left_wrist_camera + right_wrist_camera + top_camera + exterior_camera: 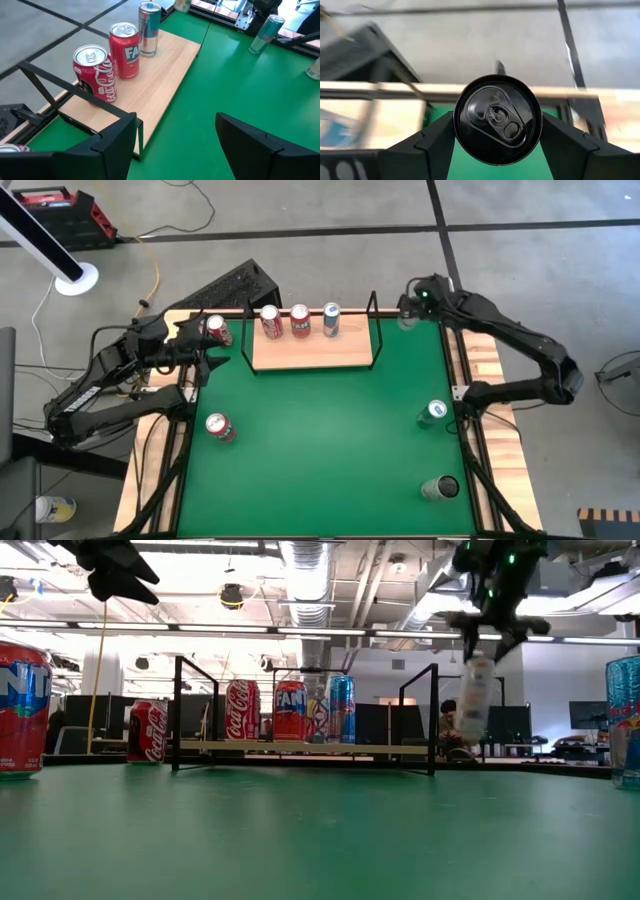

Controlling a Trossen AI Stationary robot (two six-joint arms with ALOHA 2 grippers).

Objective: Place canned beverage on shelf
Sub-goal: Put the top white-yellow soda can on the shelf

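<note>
The shelf (310, 348), a pale-wood board with black wire ends, lies at the table's far middle. On it stand a red cola can (270, 321), a red Fanta can (299, 321) and a slim silver-blue can (331, 319). My right gripper (408, 308) is off the shelf's right end, near the table's far right corner. It is shut on a pale can with a dark top (497, 120), which hangs in the air (475, 695). My left gripper (175, 130) waits open with nothing between its fingers, at the shelf's left end (208, 358). My right gripper pinches the can between its two fingers (435, 142), one on each side of the can's wall just under the top rim (461, 127). The fingers slant down from above. The can hangs below them, roughly upright and lifted clear of the table.
A red cola can (218, 330) stands left of the shelf, by my left gripper. A Fanta can (219, 426) stands at the near left, a blue can (433, 413) at the right and a pale can with a dark top (440, 488) at the near right. The board's right end (165, 75) is bare.
</note>
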